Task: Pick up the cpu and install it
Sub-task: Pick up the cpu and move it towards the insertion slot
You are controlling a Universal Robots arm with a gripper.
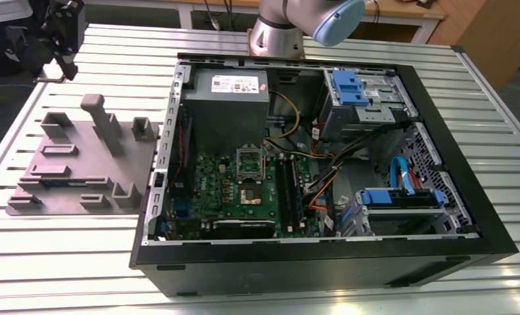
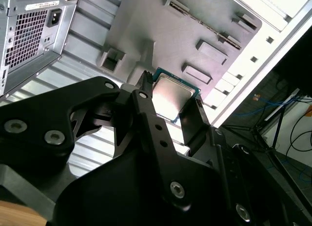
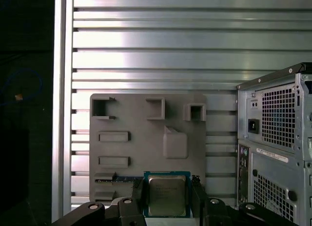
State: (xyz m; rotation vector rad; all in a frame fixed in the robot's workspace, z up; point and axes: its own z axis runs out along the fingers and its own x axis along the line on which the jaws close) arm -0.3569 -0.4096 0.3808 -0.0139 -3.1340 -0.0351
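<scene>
The cpu (image 3: 166, 196), a small square chip with a pale metal top and a green rim, sits between my gripper's (image 3: 167, 201) two black fingers (image 3: 138, 197), which are shut on its opposite edges. In the second wrist view the cpu (image 2: 171, 95) is held the same way in the gripper (image 2: 170, 106), well above the grey plastic fixture (image 2: 161, 36). The exterior view has the gripper (image 1: 60, 69) raised over the table's far corner on that view's left, beyond the fixture (image 1: 81, 164).
An open black computer case (image 1: 330, 262) lies on the slatted metal table (image 1: 58, 262), with a green motherboard (image 1: 216, 190), a grey power supply box (image 1: 229, 98) and blue drive brackets inside. The arm's base (image 1: 278, 33) stands behind the case.
</scene>
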